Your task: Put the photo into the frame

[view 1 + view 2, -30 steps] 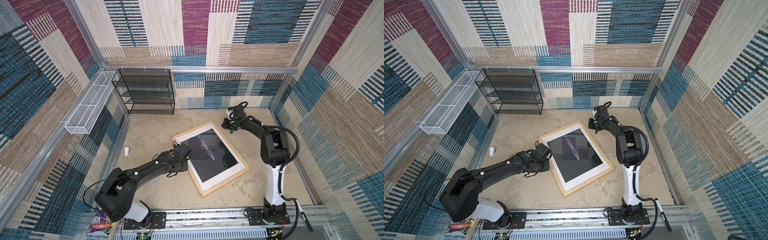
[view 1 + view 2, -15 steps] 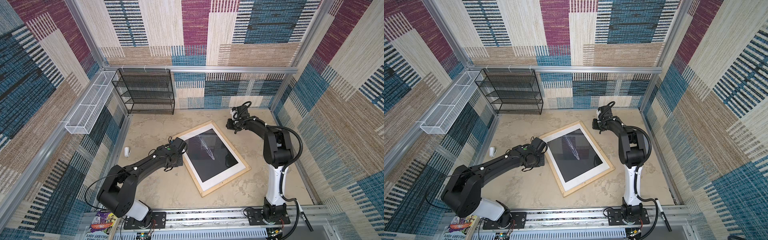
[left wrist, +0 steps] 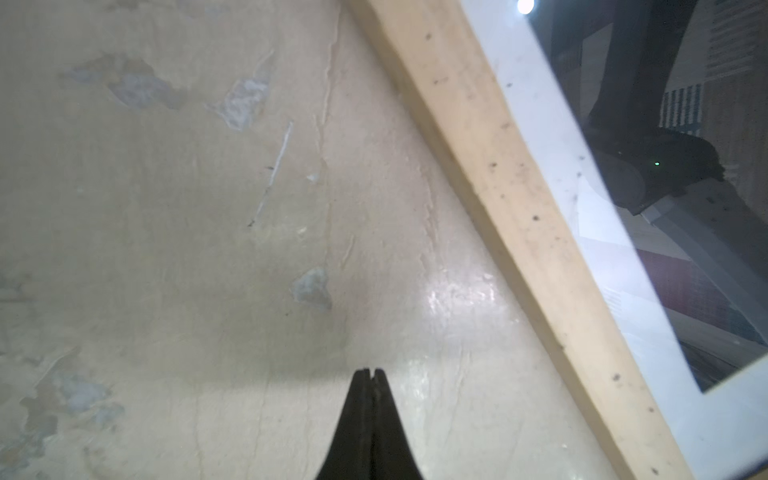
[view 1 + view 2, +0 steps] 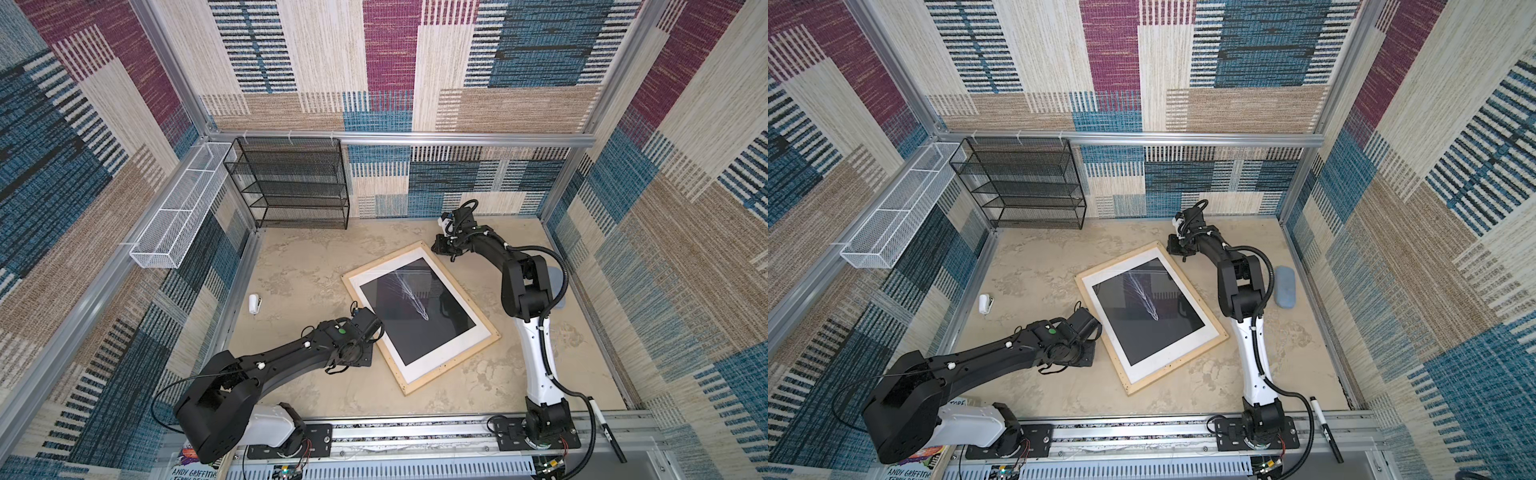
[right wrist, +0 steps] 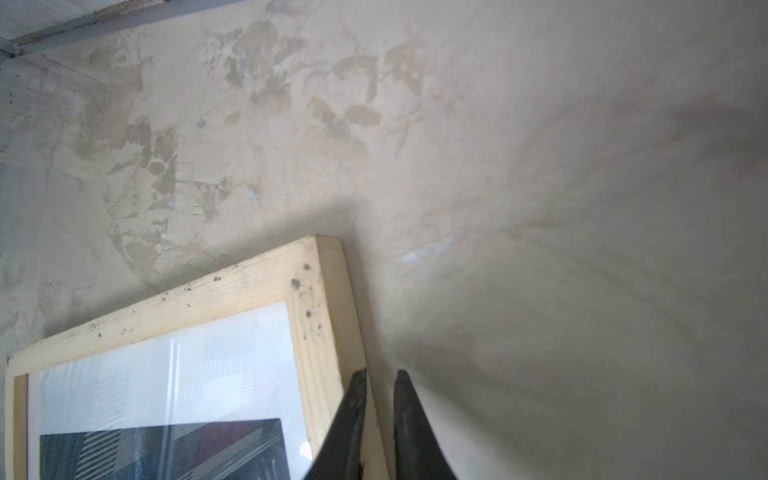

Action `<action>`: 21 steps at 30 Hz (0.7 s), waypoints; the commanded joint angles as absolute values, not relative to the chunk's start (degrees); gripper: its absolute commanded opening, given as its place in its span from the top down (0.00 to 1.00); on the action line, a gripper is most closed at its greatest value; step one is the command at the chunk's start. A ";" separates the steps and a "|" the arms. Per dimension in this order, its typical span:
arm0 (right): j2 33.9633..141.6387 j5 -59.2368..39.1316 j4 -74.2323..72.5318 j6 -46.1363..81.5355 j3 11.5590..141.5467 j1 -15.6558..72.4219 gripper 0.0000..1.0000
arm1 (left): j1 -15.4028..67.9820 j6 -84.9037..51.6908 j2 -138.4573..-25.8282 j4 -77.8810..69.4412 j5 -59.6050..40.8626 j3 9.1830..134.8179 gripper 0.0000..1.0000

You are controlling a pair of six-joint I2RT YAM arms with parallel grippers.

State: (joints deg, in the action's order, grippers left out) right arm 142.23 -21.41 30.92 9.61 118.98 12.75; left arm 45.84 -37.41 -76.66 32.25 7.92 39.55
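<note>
Approach: the left gripper (image 3: 370,372) comes down beside the thin pale-wood rectangular frame (image 3: 498,174), claw pressed together on nothing. The black, white-margined photo (image 4: 415,316) lies face-up inside it (task still under way); the right gripper (image 5: 380,374), tips narrowly spread, sits empty beside a corner.

Pale wood frame (image 4: 456,291), black photo (image 4: 415,328) with a white streak and white margin, mottled beige floor (image 4: 307,257), black mesh rack (image 4: 299,183), white mesh basket (image 4: 178,220), walls (image 4: 390,50) patched in striped blue, magenta and tan.
</note>
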 commanded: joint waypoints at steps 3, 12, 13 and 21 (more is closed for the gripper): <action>144.05 -22.18 33.27 9.05 121.99 13.59 0.83 | 52.10 -44.46 -73.10 25.76 2.92 34.56 0.95; 145.59 -23.19 33.75 9.44 123.96 14.97 0.83 | 59.58 -45.75 -73.66 16.13 -1.00 33.35 0.94; 145.76 -23.37 33.80 9.49 124.29 15.11 0.83 | 60.03 -45.03 -74.66 15.60 -1.54 34.19 0.94; 148.40 -23.68 36.30 9.32 129.18 16.47 0.83 | 64.82 -43.02 -87.82 19.54 -2.11 44.12 0.97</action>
